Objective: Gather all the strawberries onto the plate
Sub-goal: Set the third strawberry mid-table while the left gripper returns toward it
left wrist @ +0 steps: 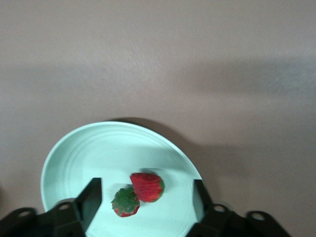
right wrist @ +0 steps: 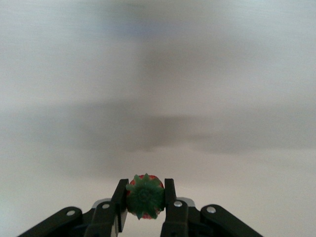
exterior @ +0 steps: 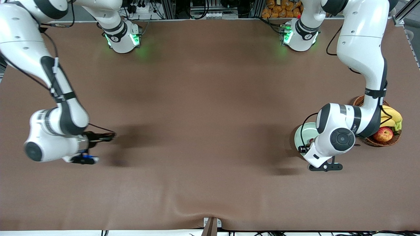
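Near the right arm's counter edge, the right claw [right wrist: 144, 202] clamps a strawberry [right wrist: 144, 196] that could slip in transit to the plate [left wrist: 74, 163], under the left claw [left wrist: 147, 200], spread apart.

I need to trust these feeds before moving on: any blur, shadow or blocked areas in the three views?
Front view: sharp, but the left arm hides part of the plate. Left wrist view: clear, two strawberries on the plate, shadow along its rim. Right wrist view: background streaked with blur; the berry in the right gripper stays sharp.
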